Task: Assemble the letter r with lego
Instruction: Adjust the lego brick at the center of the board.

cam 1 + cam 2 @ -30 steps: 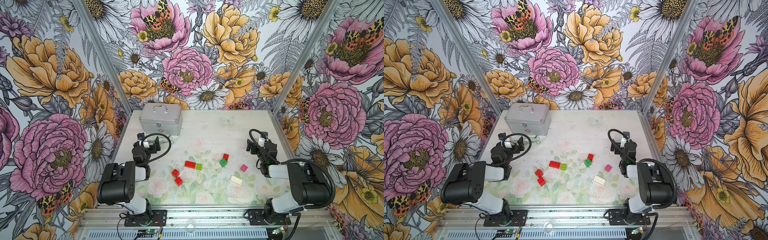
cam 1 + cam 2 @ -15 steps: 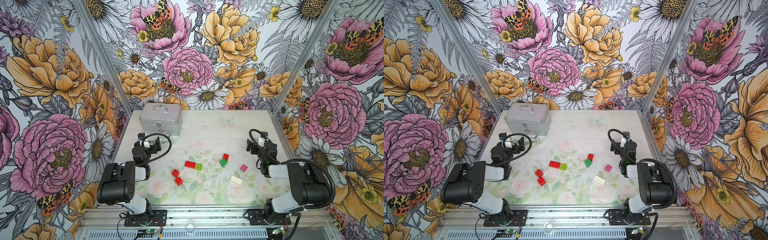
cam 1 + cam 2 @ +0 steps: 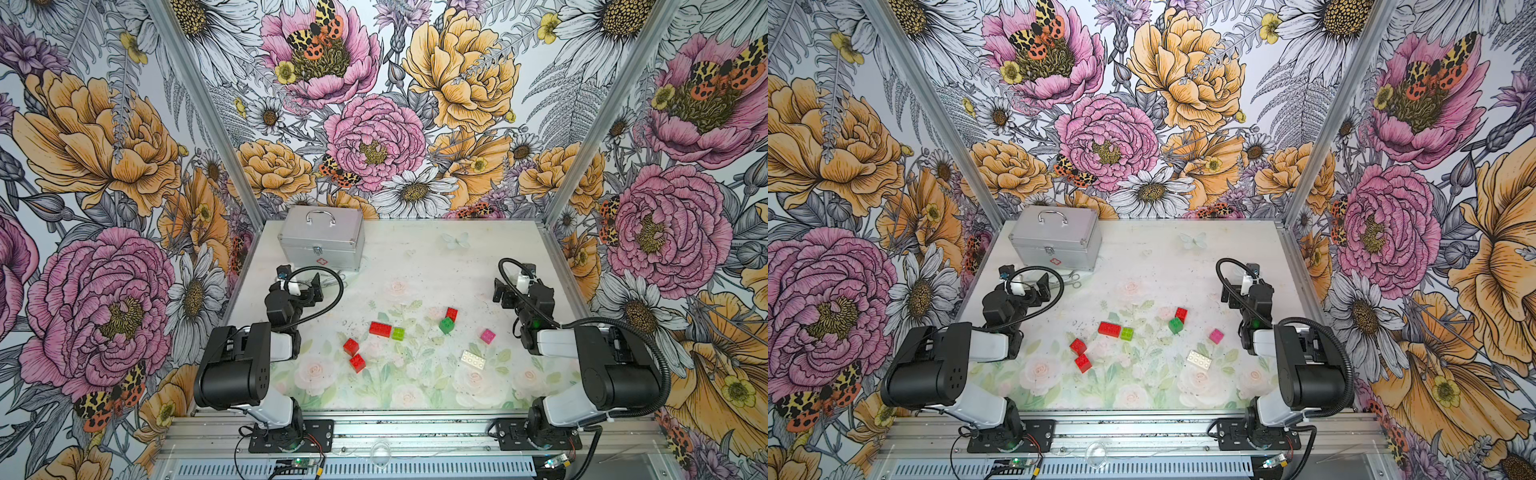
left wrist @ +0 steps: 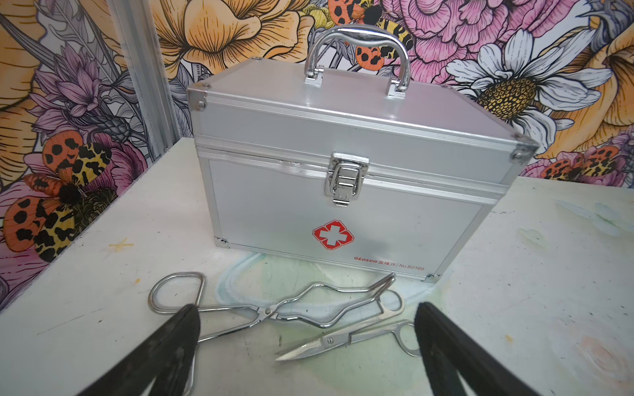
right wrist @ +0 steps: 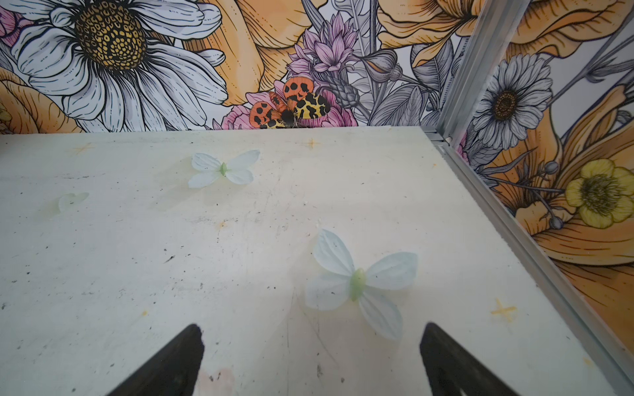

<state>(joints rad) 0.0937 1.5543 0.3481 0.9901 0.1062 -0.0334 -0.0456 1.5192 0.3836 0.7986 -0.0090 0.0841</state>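
The lego bricks lie loose and apart on the flowered mat in both top views. In the middle, a long red brick [image 3: 380, 328] touches a lime one [image 3: 398, 333]. Two small red bricks [image 3: 350, 346] [image 3: 357, 363] lie nearer the front. A red brick [image 3: 451, 313] leans on a dark green one [image 3: 446, 325]. Towards the right are a pink [image 3: 488, 336] and a white brick [image 3: 473, 360]. My left gripper [image 3: 309, 291] [image 4: 305, 308] is open and empty, pointing at the case. My right gripper [image 3: 505, 293] [image 5: 312, 327] is open over bare table. No wrist view shows a brick.
A silver metal case [image 3: 322, 239] [image 4: 343, 192] stands shut at the back left. Metal forceps [image 4: 274, 310] and scissors [image 4: 343, 341] lie in front of it, just ahead of my left fingers. Flowered walls close the table on three sides.
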